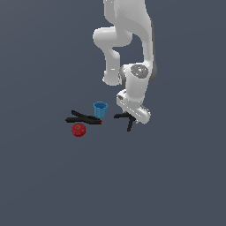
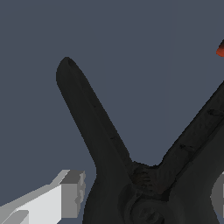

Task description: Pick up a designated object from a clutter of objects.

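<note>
The gripper [image 1: 133, 118] is down at the dark grey floor [image 1: 176, 176], right on the small black spring clamp [image 1: 128, 118]. In the exterior view the clamp's two splayed handles stick out from under the white hand, one pointing toward the exterior view's left and one slanting down toward the near side. This clamp lies apart from the other items, on the exterior view's right of them.

The wrist view shows the clamp [image 2: 144, 179] very close, filling the frame: its two handles spread in a Y from the pivot, and a speck of red-orange tip [image 2: 220, 49] shows at the frame's edge. One white finger [image 2: 65, 194] sits just beside one side of the clamp body near the pivot, and a sliver of the other finger [image 2: 218, 192] shows on the opposite side. So the clamp body lies between the fingers, which stand apart around it; I cannot tell whether they are touching it or have any grip on it.

The rest of the clutter sits together: a blue cup [image 1: 100, 109], a longer black clamp [image 1: 84, 118] just beside it, and a red ball-like fruit [image 1: 78, 129] near that clamp.
</note>
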Robot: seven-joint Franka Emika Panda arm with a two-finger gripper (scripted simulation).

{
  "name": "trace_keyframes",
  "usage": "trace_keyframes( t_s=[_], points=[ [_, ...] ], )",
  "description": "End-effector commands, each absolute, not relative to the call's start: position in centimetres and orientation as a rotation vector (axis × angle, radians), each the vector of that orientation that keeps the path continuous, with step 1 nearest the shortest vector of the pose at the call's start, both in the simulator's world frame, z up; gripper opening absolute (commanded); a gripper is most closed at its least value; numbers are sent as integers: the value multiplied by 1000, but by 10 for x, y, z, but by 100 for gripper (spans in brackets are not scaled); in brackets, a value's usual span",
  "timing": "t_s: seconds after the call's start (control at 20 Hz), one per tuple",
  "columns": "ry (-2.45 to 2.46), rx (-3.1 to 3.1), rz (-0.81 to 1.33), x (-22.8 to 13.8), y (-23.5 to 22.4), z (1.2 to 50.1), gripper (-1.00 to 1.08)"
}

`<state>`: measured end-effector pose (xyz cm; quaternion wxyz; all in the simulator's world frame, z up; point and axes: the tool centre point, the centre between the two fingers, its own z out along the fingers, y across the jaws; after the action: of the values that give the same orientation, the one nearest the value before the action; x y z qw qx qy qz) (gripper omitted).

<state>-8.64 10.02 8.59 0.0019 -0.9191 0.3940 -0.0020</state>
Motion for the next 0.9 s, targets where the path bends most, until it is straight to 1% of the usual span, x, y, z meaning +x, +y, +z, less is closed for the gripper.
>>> trace_keyframes(
  t_s=[0.0, 0.85],
  points=[
    [1236, -2882, -8, -88, 83, 105, -100],
    [1237, -2879, -1, -100, -52, 251, -100]
  ],
)
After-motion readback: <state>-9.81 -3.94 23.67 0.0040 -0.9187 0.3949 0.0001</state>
